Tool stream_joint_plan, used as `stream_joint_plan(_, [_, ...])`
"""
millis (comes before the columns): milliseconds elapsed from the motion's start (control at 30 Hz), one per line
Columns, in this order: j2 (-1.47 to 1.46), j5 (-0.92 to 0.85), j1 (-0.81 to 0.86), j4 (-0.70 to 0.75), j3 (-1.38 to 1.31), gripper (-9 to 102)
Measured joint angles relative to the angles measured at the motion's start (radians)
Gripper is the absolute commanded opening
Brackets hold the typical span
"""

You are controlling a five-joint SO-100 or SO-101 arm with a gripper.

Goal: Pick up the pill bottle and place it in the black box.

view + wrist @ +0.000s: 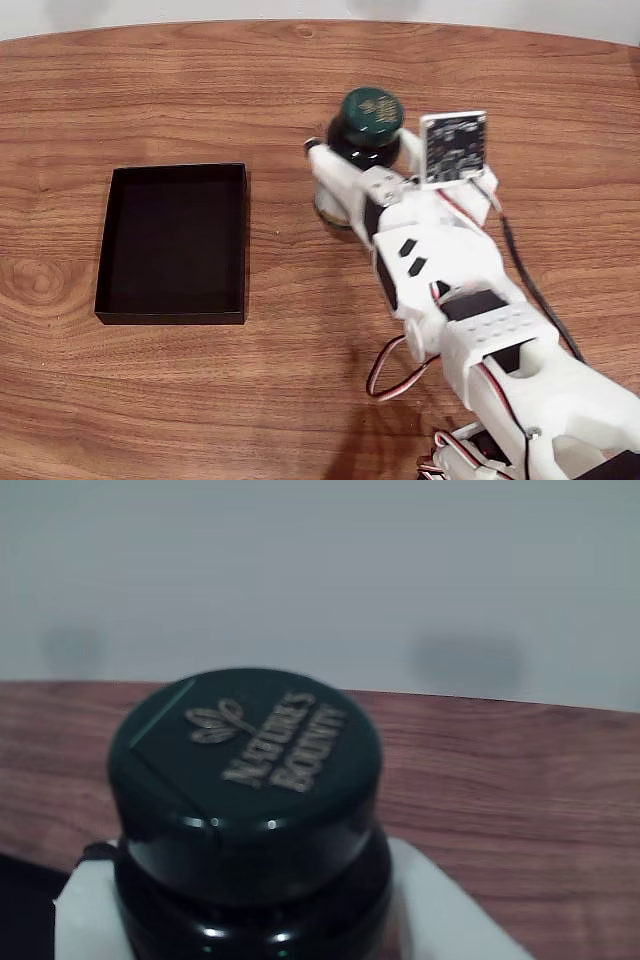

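From my seat the gripper (358,160) is closed around the pill bottle (368,122): in the fixed view one white finger (335,175) runs along the bottle's left flank and the wrist camera board (454,147) sits just to its right. I see white finger parts (440,920) pressing in on both sides of the bottle's neck in the wrist view, so I read it as gripping the bottle. Whether the bottle's base is resting on the wooden table (300,380) or lifted off it, I cannot tell; the arm covers the lower body and only a sliver of pale label shows under the left finger.

The dark green cap (245,755) is the clearest part, with a leaf logo and gold lettering that looks like "Nature's Bounty", somewhat blurred. The bottle's body is cut off by the bottom edge of the wrist view.

The white arm (470,300) runs from the lower right corner up to the bottle, with red, white and black wires looping out beneath it and a black cable (530,280) trailing along its right side. The arm's base is cut off at the frame edge.

The black box (172,244) lies open-topped on the table well apart to the left in the fixed view, nothing between it and the bottle. A pale wall (320,570) stands behind the table's far edge.
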Motion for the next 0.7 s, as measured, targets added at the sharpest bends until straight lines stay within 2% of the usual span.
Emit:
stream_joint_plan(400, [-0.152, 0.124, -0.204, -0.195, 0.008, 16])
stream_joint_plan(700, [-0.308, 0.153, -0.284, -0.264, -0.083, 16])
